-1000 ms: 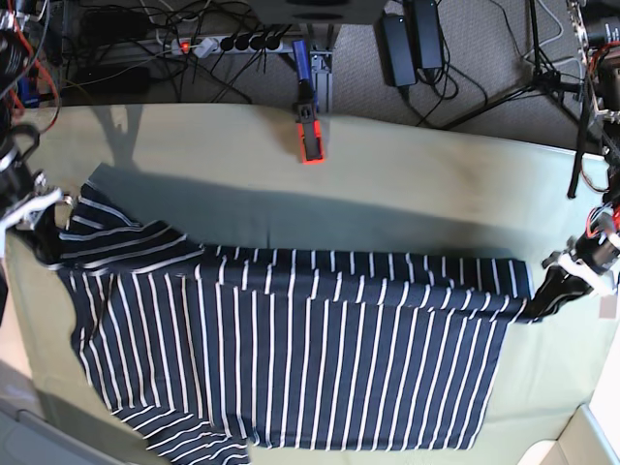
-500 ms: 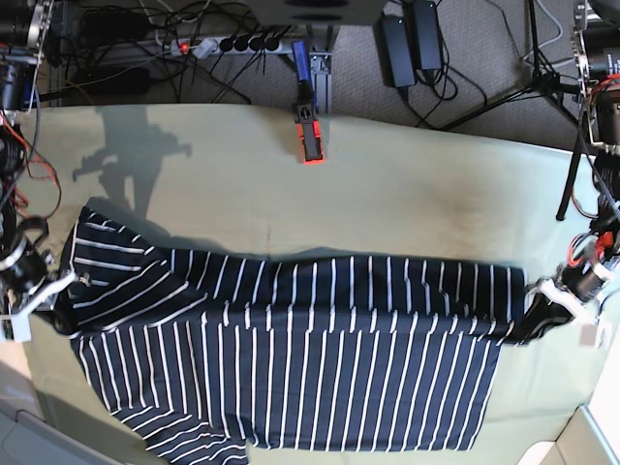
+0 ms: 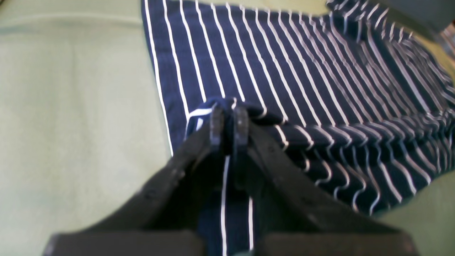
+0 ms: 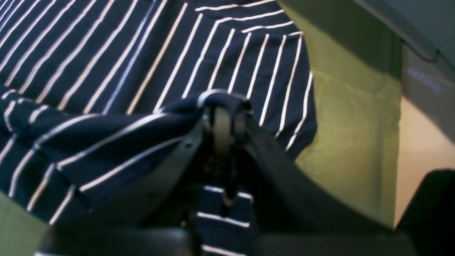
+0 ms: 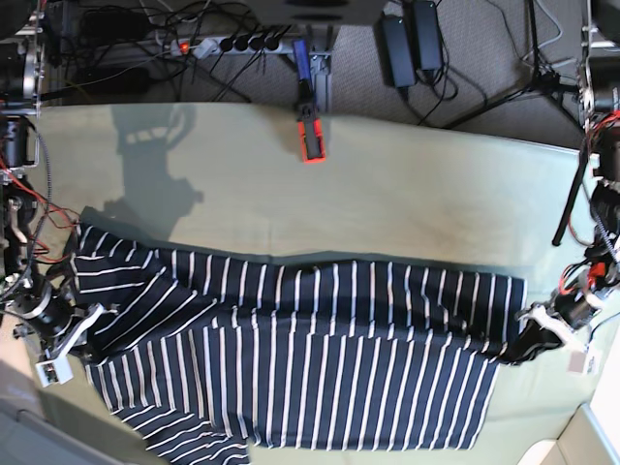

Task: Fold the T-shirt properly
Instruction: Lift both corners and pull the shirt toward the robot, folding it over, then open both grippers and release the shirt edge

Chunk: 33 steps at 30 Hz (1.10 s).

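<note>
Fingers (image 3: 241, 122) of both grippers pinch bunched edges of the T-shirt (image 5: 320, 358), seemingly lifted off the table cloth (image 5: 387, 194).

We see a pale green table cloth (image 5: 407, 194) spread over the table. At its far edge sits a red-and-black clamp (image 5: 310, 139). Beyond it, on the grey floor, lie a power strip (image 5: 228, 44), tangled cables (image 5: 465, 68) and black adapters (image 5: 412, 39).

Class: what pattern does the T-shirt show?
T-shirt: navy with thin white stripes, clearest in base view.

Black gripper (image 3: 227, 117) fingers — red wiring.
</note>
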Each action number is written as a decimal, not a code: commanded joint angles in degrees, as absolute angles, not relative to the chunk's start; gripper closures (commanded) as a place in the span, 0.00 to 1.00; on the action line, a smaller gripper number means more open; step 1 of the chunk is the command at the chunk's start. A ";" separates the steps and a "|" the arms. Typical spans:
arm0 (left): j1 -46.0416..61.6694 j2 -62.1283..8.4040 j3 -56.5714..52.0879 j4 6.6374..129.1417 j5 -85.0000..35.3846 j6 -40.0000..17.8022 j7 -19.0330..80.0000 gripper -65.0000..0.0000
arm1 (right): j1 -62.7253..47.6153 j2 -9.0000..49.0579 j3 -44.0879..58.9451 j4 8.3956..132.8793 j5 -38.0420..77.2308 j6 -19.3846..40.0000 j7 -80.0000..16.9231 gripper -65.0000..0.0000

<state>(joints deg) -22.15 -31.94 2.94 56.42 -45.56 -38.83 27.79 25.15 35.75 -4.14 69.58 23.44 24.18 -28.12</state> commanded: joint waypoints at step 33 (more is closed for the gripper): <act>-12.05 -32.40 -10.90 56.99 -71.92 -40.00 51.22 0.44 | 8.45 34.24 34.24 62.98 46.78 26.83 -46.41 0.32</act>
<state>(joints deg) -11.14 -31.09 -10.33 56.18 -70.83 -38.87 51.99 7.84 32.29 33.39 62.02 45.52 24.18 -47.62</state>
